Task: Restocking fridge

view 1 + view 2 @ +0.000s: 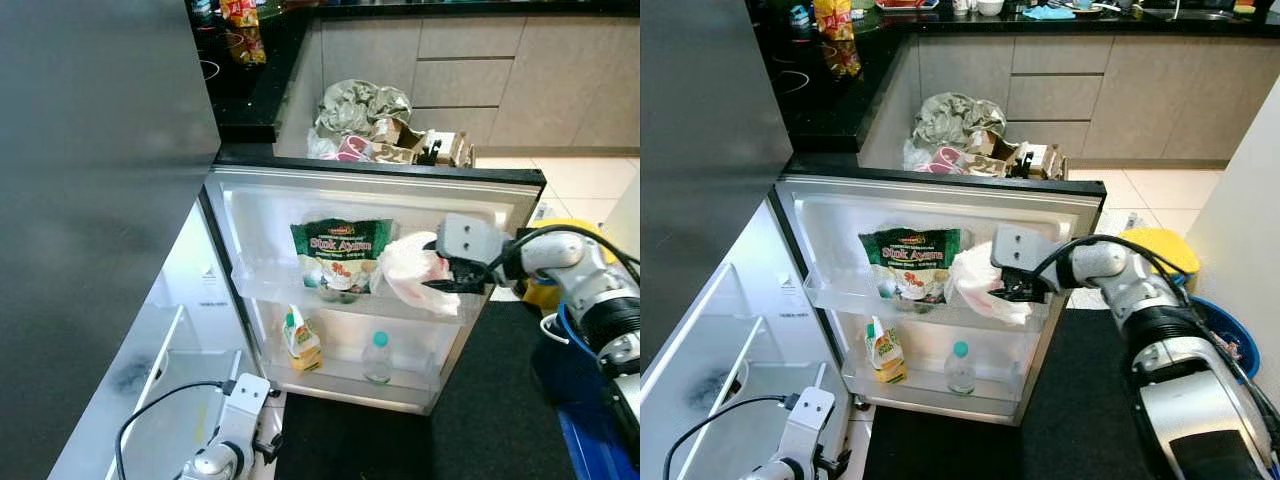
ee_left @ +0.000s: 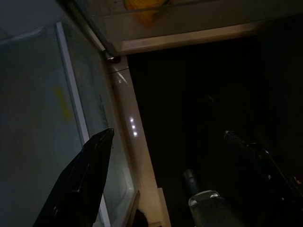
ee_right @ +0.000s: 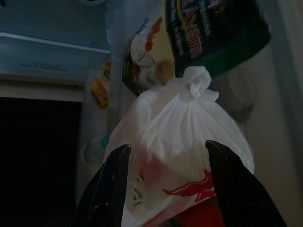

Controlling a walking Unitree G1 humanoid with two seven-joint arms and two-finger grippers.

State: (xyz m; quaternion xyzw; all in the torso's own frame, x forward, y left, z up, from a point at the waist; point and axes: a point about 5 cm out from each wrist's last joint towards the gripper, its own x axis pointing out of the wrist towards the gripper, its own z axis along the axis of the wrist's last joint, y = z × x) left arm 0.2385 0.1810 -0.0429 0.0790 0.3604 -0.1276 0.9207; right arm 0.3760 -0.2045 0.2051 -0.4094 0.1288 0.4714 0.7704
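Right tool (image 1: 447, 281) clamped around knotted white plastic bag (image 1: 408, 272), at upper shelf (image 1: 290, 283) of open fridge door (image 1: 500, 200), beside green stock packet (image 1: 340, 252). Water bottle (image 1: 377, 357) and yellow carton (image 1: 300, 340) on lower shelf. Left tool (image 2: 165, 184) hanging low, fingers spread wide.

In the door's upper shelf (image 1: 262, 285), a knotted bag (image 1: 410, 270) sits right of a pouch (image 1: 340, 255).

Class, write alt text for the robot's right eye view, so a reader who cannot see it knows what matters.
The robot's right gripper holds a knotted white plastic bag at the upper shelf of an open fridge door, beside a green Stok Ayam packet. The lower door shelf holds a yellow carton and a small bottle.
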